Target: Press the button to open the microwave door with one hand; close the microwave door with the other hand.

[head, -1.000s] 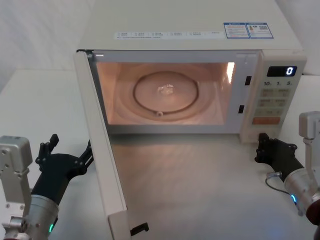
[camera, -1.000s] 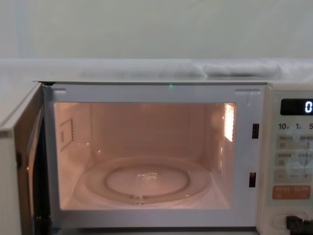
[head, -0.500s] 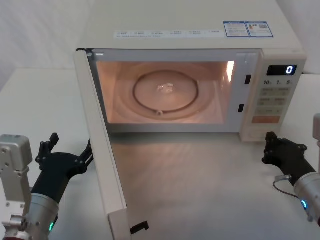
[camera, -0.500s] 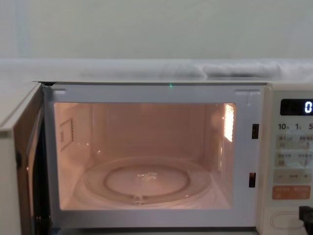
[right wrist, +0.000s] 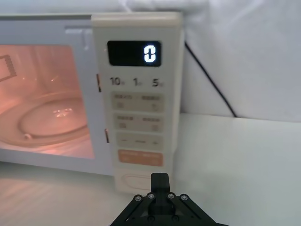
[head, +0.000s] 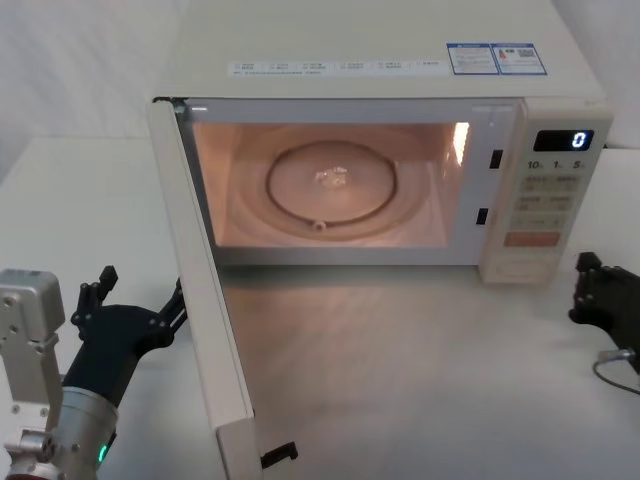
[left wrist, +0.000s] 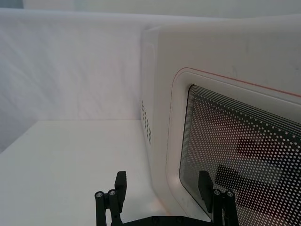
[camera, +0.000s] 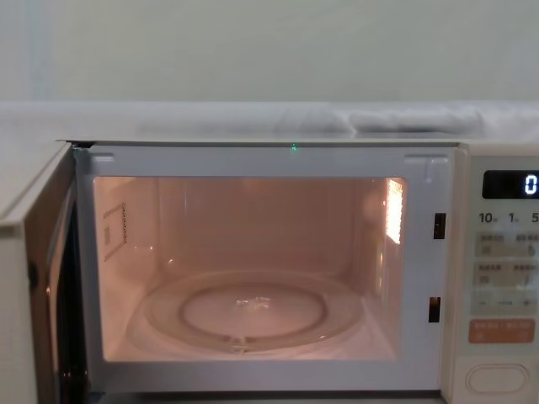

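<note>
- Swinging wide from its hinge on the left, the microwave door (head: 205, 300) stands open, its free edge pointing toward the near side of the table (head: 400, 370).
- Just left of the door's outer face sits the left gripper (head: 135, 310); its jaws are spread wide, apart from the panel and holding nothing.
- From the left wrist, the door's dotted glass window lies just beyond one of the fingertips (left wrist: 205, 184), while the other fingertip is off the door, over the table.
- At the bottom of the keypad strip, on the right of the microwave (head: 380, 60), sits the button (camera: 495, 378), below the orange key (camera: 500, 330).
- The right gripper (head: 600, 295) is right of the keypad and nearer than it, clear of the button; its jaws are closed together, as the right wrist view shows.
- Inside, the cavity is lit, with the glass turntable (head: 332, 188) in its middle.
- The display (right wrist: 134, 53) at the top of the keypad reads 0.
</note>
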{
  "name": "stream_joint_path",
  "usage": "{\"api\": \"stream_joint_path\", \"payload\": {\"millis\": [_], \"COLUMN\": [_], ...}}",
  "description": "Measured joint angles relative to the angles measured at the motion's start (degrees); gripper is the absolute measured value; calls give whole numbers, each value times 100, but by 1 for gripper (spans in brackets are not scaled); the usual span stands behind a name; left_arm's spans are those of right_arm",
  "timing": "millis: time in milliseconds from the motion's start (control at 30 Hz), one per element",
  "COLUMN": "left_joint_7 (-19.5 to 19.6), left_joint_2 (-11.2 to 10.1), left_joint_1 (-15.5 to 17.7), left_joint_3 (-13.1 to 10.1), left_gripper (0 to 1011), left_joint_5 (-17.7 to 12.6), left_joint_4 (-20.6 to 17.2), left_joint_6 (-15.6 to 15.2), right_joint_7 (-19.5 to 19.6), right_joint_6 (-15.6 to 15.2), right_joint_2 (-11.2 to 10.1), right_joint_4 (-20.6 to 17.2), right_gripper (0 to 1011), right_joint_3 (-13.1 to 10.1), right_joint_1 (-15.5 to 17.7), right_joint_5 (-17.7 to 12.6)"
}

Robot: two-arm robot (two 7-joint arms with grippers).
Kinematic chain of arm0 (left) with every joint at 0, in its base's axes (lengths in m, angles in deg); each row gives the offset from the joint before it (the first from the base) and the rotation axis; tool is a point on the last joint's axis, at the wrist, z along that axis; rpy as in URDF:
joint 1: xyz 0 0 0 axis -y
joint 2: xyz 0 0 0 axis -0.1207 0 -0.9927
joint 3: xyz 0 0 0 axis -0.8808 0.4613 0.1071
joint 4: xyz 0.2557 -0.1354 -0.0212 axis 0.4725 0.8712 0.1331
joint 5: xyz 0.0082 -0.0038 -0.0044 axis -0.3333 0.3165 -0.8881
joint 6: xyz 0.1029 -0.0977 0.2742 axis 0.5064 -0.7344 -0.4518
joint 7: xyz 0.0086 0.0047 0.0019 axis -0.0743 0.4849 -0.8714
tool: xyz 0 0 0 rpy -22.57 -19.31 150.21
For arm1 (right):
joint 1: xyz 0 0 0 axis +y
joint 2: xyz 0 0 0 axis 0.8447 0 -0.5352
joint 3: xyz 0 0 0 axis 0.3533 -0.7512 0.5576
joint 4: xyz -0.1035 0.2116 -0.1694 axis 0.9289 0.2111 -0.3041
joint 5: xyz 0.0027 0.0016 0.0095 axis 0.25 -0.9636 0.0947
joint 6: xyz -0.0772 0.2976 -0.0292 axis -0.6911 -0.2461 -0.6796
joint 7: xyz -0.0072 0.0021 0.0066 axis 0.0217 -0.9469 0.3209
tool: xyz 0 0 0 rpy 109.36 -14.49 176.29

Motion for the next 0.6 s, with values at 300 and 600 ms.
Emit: {"api": "stream_joint_path", "payload": {"millis": [300, 600], "left_joint_7": [0, 0], "left_joint_2": [0, 0], "left_joint_1": [0, 0], "left_joint_3": [0, 0], "left_gripper": [1001, 1001], "left_joint_5": [0, 0], "left_joint_4": [0, 0], "left_joint_6": [0, 0], "right_joint_7": [43, -14], "right_joint_6": [-82, -141], "right_joint_2": [-141, -224], "right_joint_4": [-359, -390], "right_gripper": [0, 0], "right_joint_3": [-321, -535], "right_joint_1": [235, 280], "right_joint_5": [10, -27]}}
